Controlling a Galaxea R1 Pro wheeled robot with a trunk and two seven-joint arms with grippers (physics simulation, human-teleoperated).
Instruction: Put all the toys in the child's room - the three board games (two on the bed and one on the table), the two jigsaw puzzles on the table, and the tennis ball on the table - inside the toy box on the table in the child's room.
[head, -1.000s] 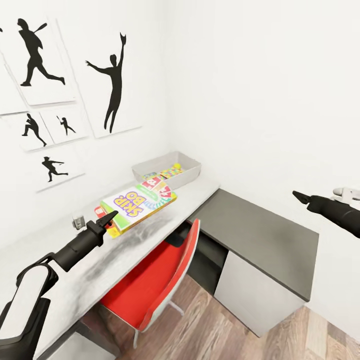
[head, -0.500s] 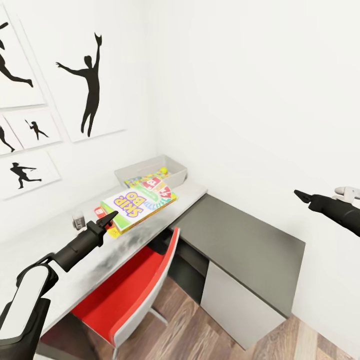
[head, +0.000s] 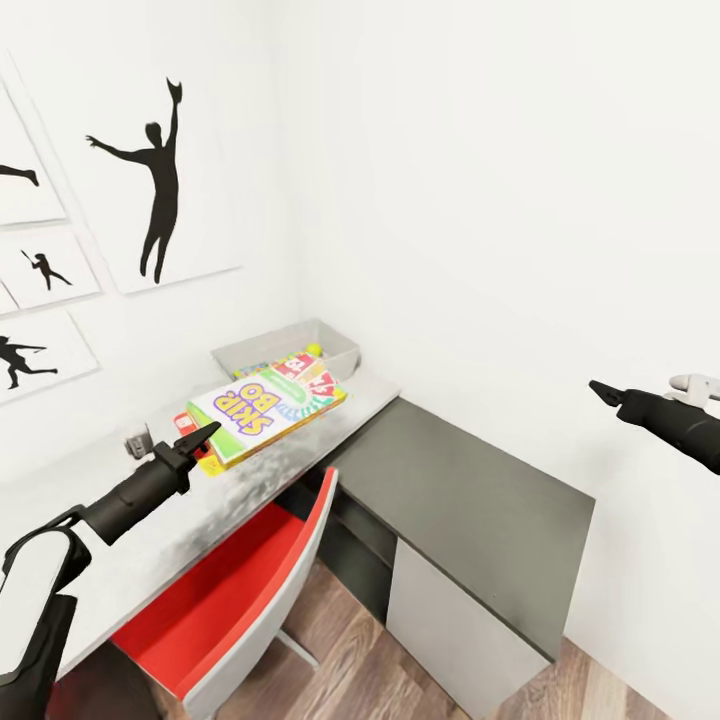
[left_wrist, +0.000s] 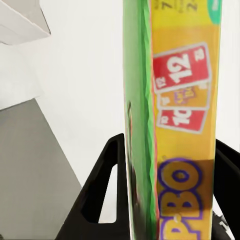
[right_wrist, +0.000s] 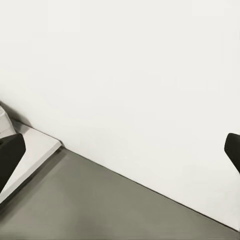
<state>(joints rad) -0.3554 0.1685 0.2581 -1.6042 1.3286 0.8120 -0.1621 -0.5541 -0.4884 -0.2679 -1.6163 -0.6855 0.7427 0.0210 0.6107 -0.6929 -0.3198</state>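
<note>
SKIP BO box carried toward toy box at the table's far end.
Held clamped in left gripper; right gripper jaws spread, empty; some toys already boxed, count unclear.

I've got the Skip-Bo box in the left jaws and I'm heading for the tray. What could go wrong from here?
1. The left gripper pinches the SKIP BO box by one edge only, so the long overhang could twist or slip out.
2. The toy box already holds colourful toys, so the wide box may end up resting on them or on the rim.
3. The red chair sits close under the table and could block the approach.
</note>
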